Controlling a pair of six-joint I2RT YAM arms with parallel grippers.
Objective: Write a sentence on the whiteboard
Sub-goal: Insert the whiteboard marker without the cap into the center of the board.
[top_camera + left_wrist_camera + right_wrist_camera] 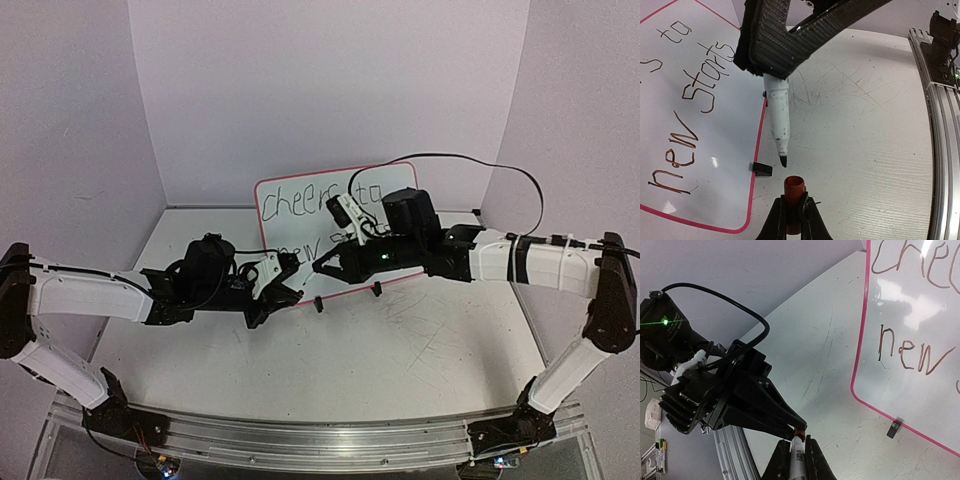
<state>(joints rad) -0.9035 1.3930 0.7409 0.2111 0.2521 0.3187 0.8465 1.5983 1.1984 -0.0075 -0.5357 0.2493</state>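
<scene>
The table (400, 340) is carrying the whiteboard (285, 228), which is standing toward its far side on two small clip feet, and I am using that board as my reference. Just in front of the board's lower edge my two arms are meeting. My right pincer (796, 442) is clenching the marker (777, 107) by its barrel, tip pointing toward the board's lower corner. My left pincer (794, 202) is grasping the small reddish cap (794, 187), open mouth facing that tip, with a short gap between them. The sentence (705, 82) is sitting on the board in two lines, "cheers to" above "new starts", so I am judging the writing done and the capping the step in hand. The marker is looking light, stiff and smooth, so it is likely to twist in a loose grip; holding it mid-barrel, as now, is suiting it. The cap is tiny and needing a straight push along the barrel. The board is looking light and likely to skid or tip, and the ink to smear, so I am staying off its face. Two clip feet are showing at the board's lower edge.
</scene>
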